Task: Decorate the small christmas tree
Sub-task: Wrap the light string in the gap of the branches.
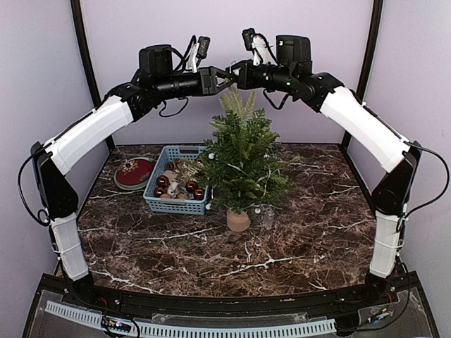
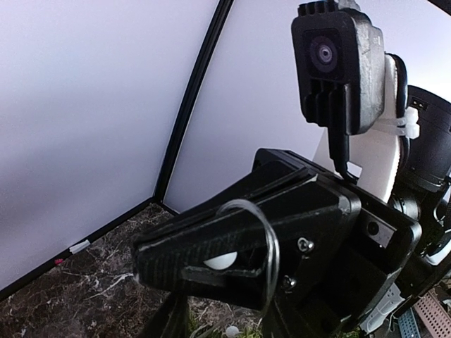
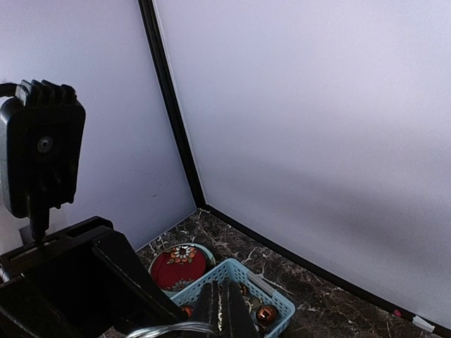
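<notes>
1 small christmas tree | bushy grn | upright | pale wd base

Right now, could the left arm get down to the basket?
Probably yes: the left claw hangs above the tree, and the basket sits left of it, uncovered except at its right edge.

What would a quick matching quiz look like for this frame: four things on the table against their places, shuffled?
Things:
1. small christmas tree
2. blue basket
3. red round tin
4. baubles

Places:
A. inside the basket
B. leftmost of the four
C. stands on a pale wooden base
D. between the tin and the tree

Pairs: 1-C, 2-D, 3-B, 4-A
</notes>
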`<state>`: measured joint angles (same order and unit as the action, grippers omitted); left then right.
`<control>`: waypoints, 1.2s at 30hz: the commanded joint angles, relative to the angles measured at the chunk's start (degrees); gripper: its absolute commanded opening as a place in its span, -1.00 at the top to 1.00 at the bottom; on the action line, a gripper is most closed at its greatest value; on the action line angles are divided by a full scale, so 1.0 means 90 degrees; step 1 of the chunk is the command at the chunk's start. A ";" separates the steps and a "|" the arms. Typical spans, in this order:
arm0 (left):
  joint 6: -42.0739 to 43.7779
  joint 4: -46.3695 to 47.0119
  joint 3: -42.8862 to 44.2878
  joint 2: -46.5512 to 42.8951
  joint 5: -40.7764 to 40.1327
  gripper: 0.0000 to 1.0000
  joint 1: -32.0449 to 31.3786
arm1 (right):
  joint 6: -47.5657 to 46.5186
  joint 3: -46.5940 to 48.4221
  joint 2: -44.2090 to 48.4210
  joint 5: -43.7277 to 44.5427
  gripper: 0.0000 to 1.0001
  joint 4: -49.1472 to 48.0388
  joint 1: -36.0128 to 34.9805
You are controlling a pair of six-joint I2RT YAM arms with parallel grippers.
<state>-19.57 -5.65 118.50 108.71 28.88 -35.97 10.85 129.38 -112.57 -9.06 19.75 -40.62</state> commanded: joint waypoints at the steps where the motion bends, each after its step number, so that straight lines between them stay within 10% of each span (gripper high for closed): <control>1: 0.0164 0.0516 -0.0057 -0.0653 -0.0238 0.36 -0.0017 | -0.0111 -0.0273 0.0180 0.0019 1.00 0.0335 -0.0106; 14: 0.0190 0.0548 -0.0102 -0.0731 -0.0415 -0.03 -0.0017 | -0.0180 -0.0292 0.0116 0.0111 1.00 0.0455 -0.0115; 36: 0.0172 0.0192 -0.0345 -0.0838 -0.0557 0.19 -0.0022 | -0.0092 -0.0335 0.0059 0.0168 1.00 0.0335 -0.0115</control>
<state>-17.80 -2.83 116.03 102.00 23.42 -36.18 9.72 126.58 -111.96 -7.64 24.18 -40.95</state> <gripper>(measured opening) 0.392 0.030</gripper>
